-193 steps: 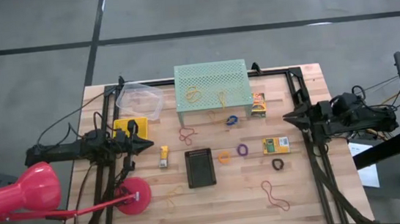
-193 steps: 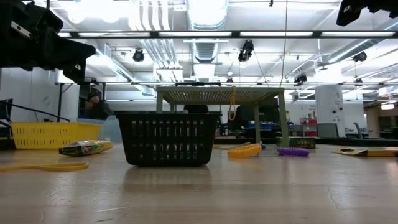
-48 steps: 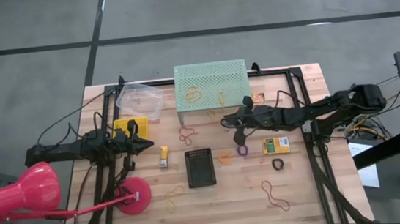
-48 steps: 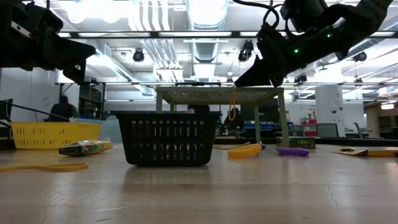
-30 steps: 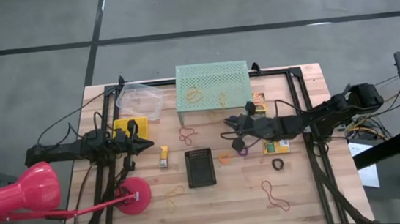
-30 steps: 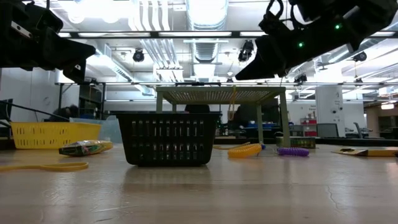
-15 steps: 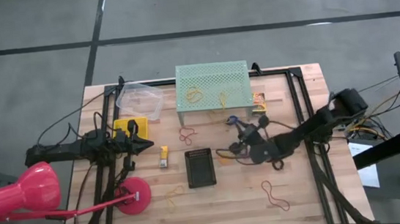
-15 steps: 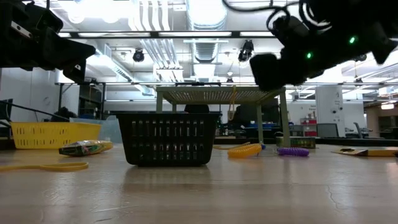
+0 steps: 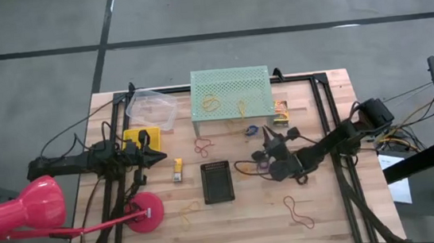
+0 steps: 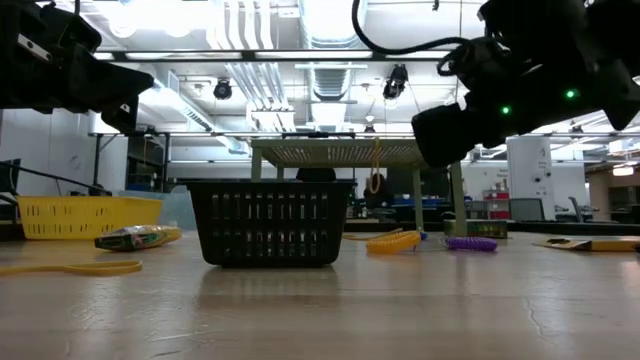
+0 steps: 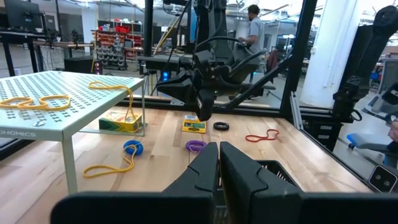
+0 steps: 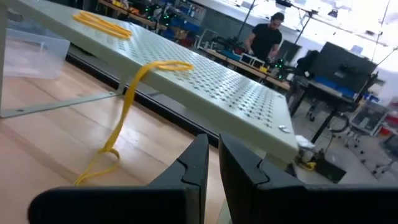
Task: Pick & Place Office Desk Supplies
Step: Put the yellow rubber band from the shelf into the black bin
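High cam straight down on wooden surface [image 9: 329, 206]; low cam level across it; all views share mint-green perforated metal stand [image 9: 229, 90].

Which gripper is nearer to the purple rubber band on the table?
The right. The right gripper hangs almost directly over the purple rubber band, while the left gripper waits far across the table, beside the yellow basket.

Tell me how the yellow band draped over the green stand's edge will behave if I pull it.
The yellow band is thin and sags off the stand, so it is probably floppy and light. Its lower loop hangs above the table, so it would likely slide and stretch rather than lift cleanly.
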